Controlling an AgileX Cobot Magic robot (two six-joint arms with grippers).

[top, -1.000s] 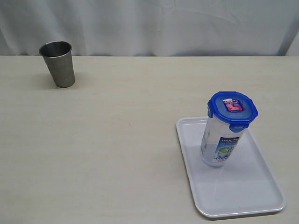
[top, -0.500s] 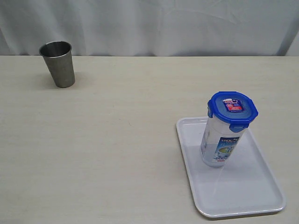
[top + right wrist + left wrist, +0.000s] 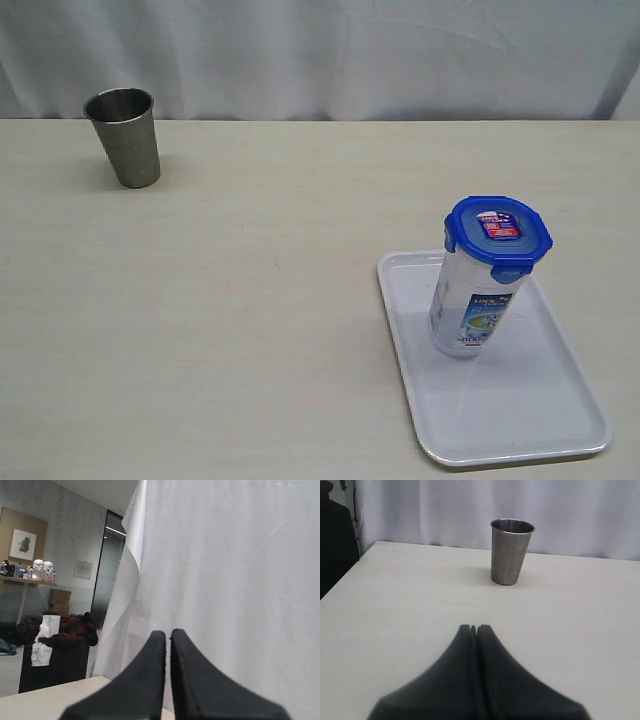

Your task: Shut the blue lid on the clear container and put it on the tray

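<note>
**Standing capped on the tray: the clear container**

Standing upright inside the low rim of the tray, toward its far end, clasped by neither gripper. Built tall and narrow of clear plastic, narrowing toward the base, wrapped on the side with a blue-and-white printed label. Topped with the blue lid: rounded-square, translucent blue, carrying a small red-and-white sticker at centre, seated level across the mouth, with snap flaps folded down along the edges facing the camera. Resting on a flat white rectangular tray with rounded corners, itself laid on the pale table.

Noted of the left gripper: black fingertips pressed together with only a seam between, clasping nothing. Pointing at a grey steel cup straight ahead of the tips and well apart from them, upright on the table.

Noted of the right gripper: drawn together likewise, a thin slit between the tips, empty, raised before a white curtain.

Hard to make out:
- Label print too small to read.
- Far-side flaps hidden behind the lid's own top; full latching of all four not determinable.
- Lying outside both wrist views, hence not placeable ahead of, beside or behind either gripper.
- Rear of both pairs of fingers cut off at the picture edge.
</note>
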